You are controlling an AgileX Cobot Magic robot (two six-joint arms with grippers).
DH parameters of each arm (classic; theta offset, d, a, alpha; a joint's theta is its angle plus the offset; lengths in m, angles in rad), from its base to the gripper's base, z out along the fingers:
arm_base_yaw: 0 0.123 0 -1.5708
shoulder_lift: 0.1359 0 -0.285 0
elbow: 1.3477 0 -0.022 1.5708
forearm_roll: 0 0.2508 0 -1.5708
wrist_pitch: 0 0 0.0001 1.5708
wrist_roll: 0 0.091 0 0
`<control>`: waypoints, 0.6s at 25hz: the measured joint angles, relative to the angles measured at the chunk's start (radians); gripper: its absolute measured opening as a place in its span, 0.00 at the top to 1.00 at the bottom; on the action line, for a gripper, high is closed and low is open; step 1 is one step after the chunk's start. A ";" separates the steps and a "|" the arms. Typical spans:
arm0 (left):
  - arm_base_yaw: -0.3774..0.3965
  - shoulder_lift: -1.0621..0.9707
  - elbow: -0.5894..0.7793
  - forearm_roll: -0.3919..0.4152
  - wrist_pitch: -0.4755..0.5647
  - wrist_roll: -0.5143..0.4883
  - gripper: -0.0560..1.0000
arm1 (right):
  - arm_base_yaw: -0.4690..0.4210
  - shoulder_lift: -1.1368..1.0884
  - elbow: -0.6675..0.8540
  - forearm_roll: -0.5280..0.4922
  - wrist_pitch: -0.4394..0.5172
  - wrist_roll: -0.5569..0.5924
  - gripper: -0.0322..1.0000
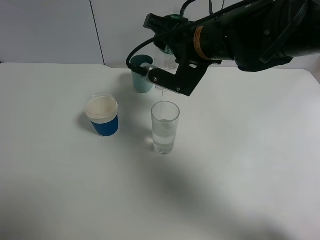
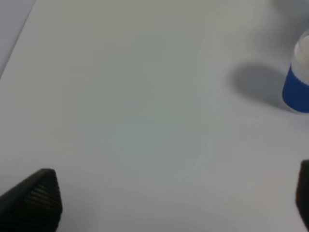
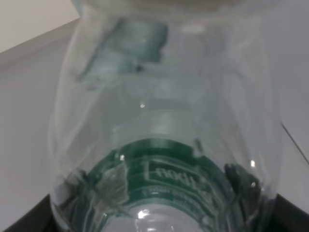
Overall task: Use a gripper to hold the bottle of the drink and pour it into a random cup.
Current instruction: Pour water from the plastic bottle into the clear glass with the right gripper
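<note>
My right gripper (image 1: 169, 70) reaches in from the right and is shut on the clear bottle (image 1: 165, 56), which is tipped mouth-down above the clear glass (image 1: 165, 127). A thin stream of liquid (image 1: 162, 99) falls from the bottle into the glass, which holds some clear liquid. In the right wrist view the bottle (image 3: 164, 121) with its green label (image 3: 164, 169) fills the frame between the black fingers (image 3: 24, 220). My left gripper (image 2: 169, 208) is open and empty, well above bare table, and is out of the exterior view.
A teal cup (image 1: 141, 75) stands behind the glass, partly hidden by the gripper. A blue-sleeved white paper cup (image 1: 102, 115) stands left of the glass; it also shows in the left wrist view (image 2: 297, 79). The white table (image 1: 240, 165) meets a grey wall at the back.
</note>
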 joint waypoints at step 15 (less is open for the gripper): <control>0.000 0.000 0.000 0.000 0.000 0.000 0.02 | 0.004 0.000 0.000 0.000 -0.005 -0.083 0.42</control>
